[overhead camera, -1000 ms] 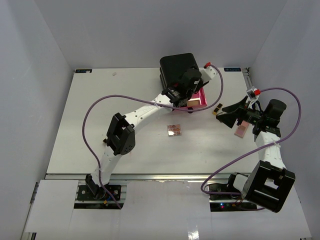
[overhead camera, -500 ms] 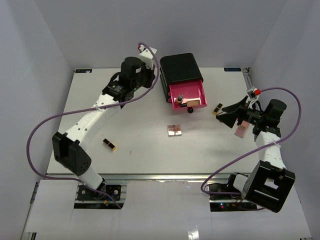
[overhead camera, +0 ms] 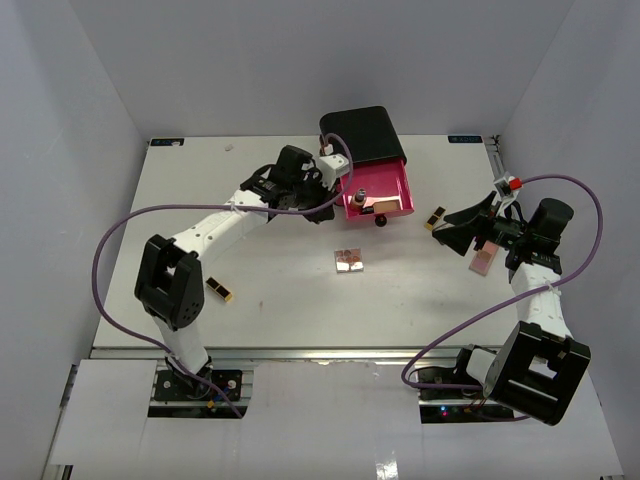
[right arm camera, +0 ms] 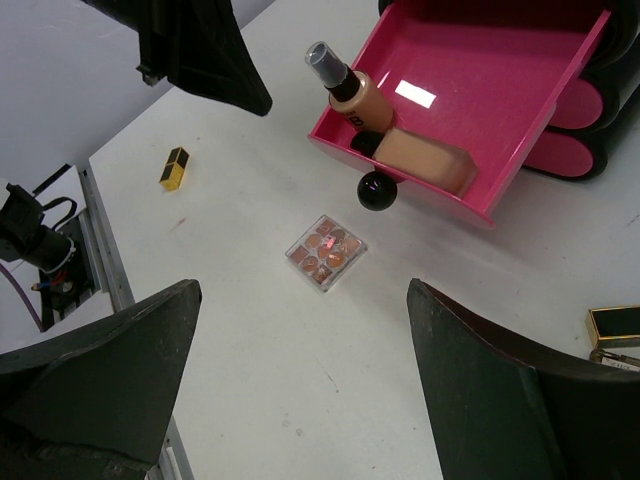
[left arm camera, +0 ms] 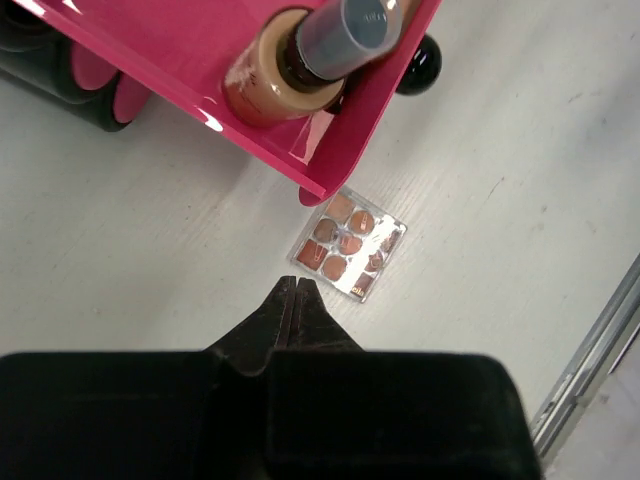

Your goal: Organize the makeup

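It was a robotics lab, plainly: a white table [overhead camera: 280, 300] boxed in by blank pale walls [overhead camera: 60, 150], a left arm [overhead camera: 215, 228] and a right arm [overhead camera: 540, 290] bolted to an aluminium rail [overhead camera: 330, 352], purple cables [overhead camera: 110, 250] looping.

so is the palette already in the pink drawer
No, the palette lies flat on the table, just in front of the open pink drawer and apart from it.

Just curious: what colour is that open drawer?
Bright pink; the drawer shows best in the right wrist view.
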You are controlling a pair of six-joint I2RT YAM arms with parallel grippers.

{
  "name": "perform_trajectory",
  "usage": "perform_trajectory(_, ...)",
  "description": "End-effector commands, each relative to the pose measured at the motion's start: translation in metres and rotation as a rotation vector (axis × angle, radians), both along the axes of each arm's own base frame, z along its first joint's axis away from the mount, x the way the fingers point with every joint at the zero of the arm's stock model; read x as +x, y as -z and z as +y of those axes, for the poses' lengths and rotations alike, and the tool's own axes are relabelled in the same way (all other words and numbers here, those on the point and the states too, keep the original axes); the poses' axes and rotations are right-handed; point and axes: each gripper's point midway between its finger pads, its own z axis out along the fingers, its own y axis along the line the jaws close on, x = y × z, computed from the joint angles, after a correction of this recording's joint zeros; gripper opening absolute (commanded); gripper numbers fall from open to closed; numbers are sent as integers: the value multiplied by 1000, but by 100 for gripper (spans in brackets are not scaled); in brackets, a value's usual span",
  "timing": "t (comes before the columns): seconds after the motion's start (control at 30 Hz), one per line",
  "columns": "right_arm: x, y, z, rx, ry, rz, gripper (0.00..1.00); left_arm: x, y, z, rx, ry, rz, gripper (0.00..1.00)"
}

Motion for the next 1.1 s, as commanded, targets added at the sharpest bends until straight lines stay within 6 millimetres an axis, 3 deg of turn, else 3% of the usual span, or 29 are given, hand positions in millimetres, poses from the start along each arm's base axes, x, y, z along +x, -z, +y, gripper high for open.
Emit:
perform_trajectory(0.0,-2,-6,-1,-8,-12,-40,90,-13,-15,-27,28,236,-191,0)
perform_trajectory(0.27,-2,-6,0,-7,-14,-38,90,-15,-19,-56,85,334,-335,0)
perform_trajectory(0.7,-2,-6,-1,-7,-15,-40,90,8,-32,-64,118,285,-453,2)
perform_trajectory(1.07,-2,-6,-1,-5,-15,-36,90,22,-33,-77,118,282,-474,17)
